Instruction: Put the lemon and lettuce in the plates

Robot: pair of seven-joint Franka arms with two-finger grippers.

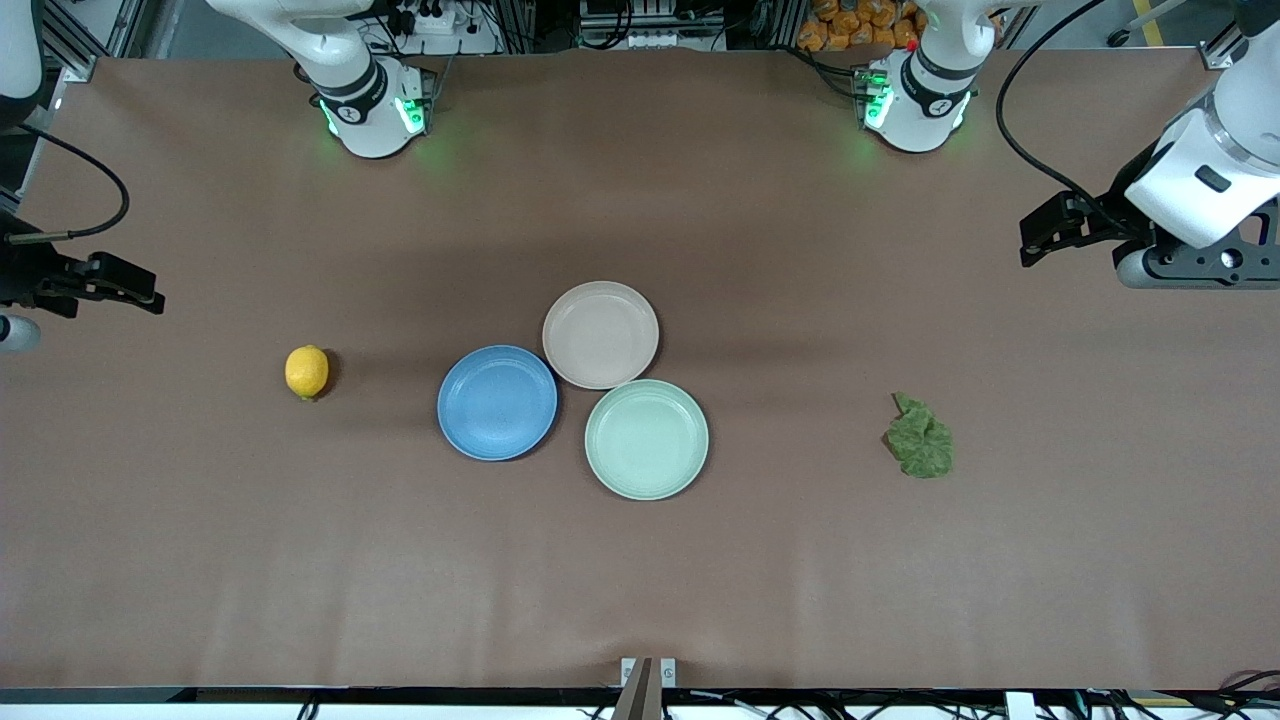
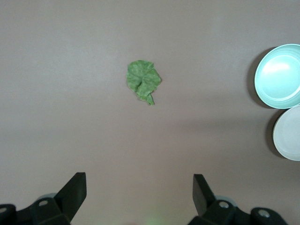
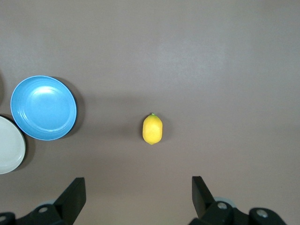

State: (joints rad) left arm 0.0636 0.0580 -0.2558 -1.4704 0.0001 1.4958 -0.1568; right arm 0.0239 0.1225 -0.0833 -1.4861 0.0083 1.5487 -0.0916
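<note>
Three plates sit clustered at the middle of the brown table [image 1: 200, 560], and you can take the blue plate [image 1: 497, 402] as your landmark. The beige-pink plate [image 1: 600, 334] lies just beside it, farther from the front camera and toward the left arm's end, its rim touching or nearly touching the blue one. The mint-green plate [image 1: 646, 438] sits beside the blue plate toward the left arm's end, slightly nearer the front camera.

The lemon [image 1: 306, 372] rests on the bare table, well apart from the blue plate toward the right arm's end. The lettuce [image 1: 920, 437] lies flat on the table, well apart from the blue plate toward the left arm's end.

Your right gripper [image 3: 138, 194] hangs over the table's right-arm end with its fingers spread wide and holding nothing. Your left gripper [image 2: 139, 192] hangs over the left-arm end, likewise spread and holding nothing.
</note>
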